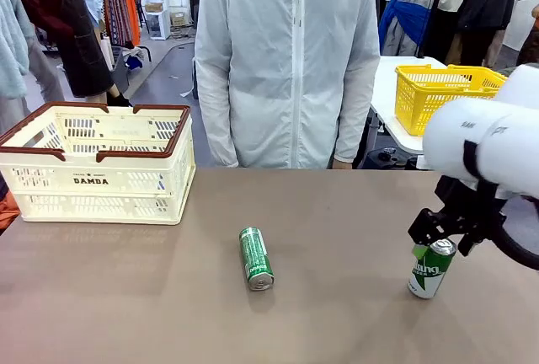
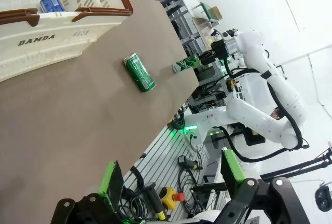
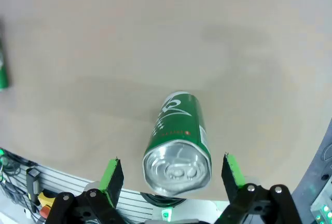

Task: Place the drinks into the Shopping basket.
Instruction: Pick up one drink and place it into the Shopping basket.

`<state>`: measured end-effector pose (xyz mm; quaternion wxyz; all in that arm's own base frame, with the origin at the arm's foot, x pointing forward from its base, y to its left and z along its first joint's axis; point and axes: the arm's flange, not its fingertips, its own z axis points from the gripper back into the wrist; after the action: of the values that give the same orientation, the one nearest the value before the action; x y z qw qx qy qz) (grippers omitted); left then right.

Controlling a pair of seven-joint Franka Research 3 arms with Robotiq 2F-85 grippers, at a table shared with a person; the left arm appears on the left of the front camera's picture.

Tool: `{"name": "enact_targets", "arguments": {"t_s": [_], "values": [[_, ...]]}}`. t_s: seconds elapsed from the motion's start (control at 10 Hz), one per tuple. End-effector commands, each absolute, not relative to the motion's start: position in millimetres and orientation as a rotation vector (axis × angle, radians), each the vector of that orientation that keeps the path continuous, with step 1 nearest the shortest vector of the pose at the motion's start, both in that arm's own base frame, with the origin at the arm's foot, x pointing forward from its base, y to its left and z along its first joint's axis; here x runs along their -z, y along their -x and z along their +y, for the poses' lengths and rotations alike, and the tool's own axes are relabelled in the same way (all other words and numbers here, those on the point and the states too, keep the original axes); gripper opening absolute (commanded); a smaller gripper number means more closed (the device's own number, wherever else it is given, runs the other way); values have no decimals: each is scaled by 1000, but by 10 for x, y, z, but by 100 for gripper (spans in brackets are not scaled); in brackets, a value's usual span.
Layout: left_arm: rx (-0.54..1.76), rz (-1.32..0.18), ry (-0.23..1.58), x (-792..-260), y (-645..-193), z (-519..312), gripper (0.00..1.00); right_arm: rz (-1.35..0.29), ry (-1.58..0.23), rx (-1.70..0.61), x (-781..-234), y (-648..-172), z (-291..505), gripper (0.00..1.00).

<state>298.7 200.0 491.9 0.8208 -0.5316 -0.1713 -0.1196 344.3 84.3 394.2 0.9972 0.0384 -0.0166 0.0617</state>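
**Standing Can Being Lined Up Under the Open Right End Effector**

At the left, the left end effector (image 2: 171,169) is being held wide open and empty, back off the near edge of the table (image 1: 126,297), probably so that the work is being left to the other arm. The Shopping basket (image 1: 97,166) is being kept at the table's far left, and a blue can (image 2: 52,2) is already being carried inside it. In the middle, a green can (image 1: 255,258) is being left on its side, well apart from the basket, apparently awaiting its turn. At the right, the right end effector (image 3: 172,168) is being poised just above a standing green can (image 1: 432,269). Its fingers are being spread to either side of the silver top with nothing gripped, seemingly in preparation for a grasp.
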Motion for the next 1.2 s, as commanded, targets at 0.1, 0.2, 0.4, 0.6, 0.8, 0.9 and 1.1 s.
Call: {"name": "enact_targets", "arguments": {"t_s": [0.1, 0.2, 0.4, 0.6, 0.8, 0.9, 1.1], "values": [[258, -356, 1132, -4932, -2947, 2000, 100, -49, -22, -82, -3628, -3280, 824, 100], [258, -356, 1132, -4932, -2947, 2000, 100, -57, -17, -80, -3611, -3286, 835, 100], [258, -356, 1132, -4932, -2947, 2000, 100, -55, -13, -70, -3590, -3289, 825, 100], [258, -356, 1132, -4932, -2947, 2000, 100, -56, -16, -68, -3583, -3291, 816, 0], [258, -356, 1132, -4932, -2947, 2000, 100, -57, -17, -70, -3581, -3291, 804, 0], [258, -356, 1132, -4932, -2947, 2000, 100, -57, -17, -71, -3579, -3294, 799, 0], [258, -356, 1132, -4932, -2947, 2000, 100, -55, -24, -81, -3575, -3303, 799, 0]]}}
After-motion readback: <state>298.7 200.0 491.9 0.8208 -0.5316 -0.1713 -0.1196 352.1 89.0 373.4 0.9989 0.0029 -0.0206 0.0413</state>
